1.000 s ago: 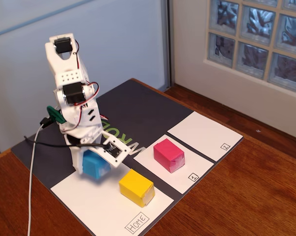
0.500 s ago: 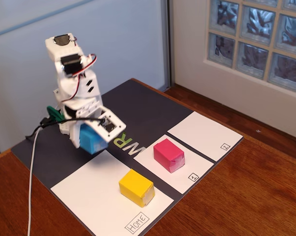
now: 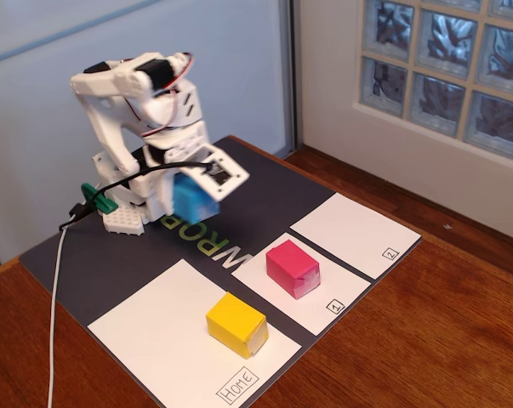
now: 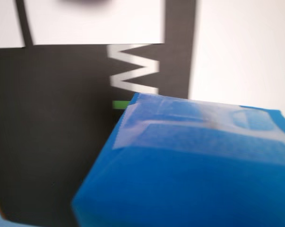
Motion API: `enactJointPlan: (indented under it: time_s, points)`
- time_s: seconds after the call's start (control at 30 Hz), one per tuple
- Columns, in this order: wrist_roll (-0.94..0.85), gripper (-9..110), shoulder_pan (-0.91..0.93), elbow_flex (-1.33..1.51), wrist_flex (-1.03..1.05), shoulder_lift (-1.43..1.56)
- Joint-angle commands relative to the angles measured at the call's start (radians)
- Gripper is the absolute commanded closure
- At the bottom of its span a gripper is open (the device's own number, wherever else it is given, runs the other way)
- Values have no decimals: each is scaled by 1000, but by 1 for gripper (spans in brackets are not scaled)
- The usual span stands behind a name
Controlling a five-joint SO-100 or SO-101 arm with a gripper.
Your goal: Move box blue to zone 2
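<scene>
Fixed view, left to right: white cable (image 3: 54,297) runs down the wooden table (image 3: 426,340) at the left edge. White arm (image 3: 120,102) stands at the back left of the dark mat (image 3: 256,183), folded forward. End effector (image 3: 196,191) is clenched on the box blue (image 3: 193,202), held in the air above the mat's green and white lettering, clear of every sheet. Sheet marked Home (image 3: 162,336) lies at the front left with the yellow block (image 3: 236,324) on its right part. Next right, sheet marked 1 (image 3: 324,297) carries the magenta-pink block (image 3: 293,268). Zone 2 (image 3: 354,234) lies furthest right, bare, well apart from the box blue. Glass-block window (image 3: 447,64) sits upper right.

Wrist view: box blue (image 4: 189,170) fills the lower right, blurred, taped end facing up, dark mat (image 4: 47,132) and white letter to its upper left.
</scene>
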Motion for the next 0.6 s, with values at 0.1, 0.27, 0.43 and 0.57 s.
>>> enactJointPlan:
  time_s: [0.1,0.27,0.43,0.57]
  points:
    - [196,102,-216,-150,26,-126]
    - [192,102,-304,-313,-5,-264]
    - [232,102,-388,-428,-18,-365]
    - [308,102,-451,-460,-71,-434]
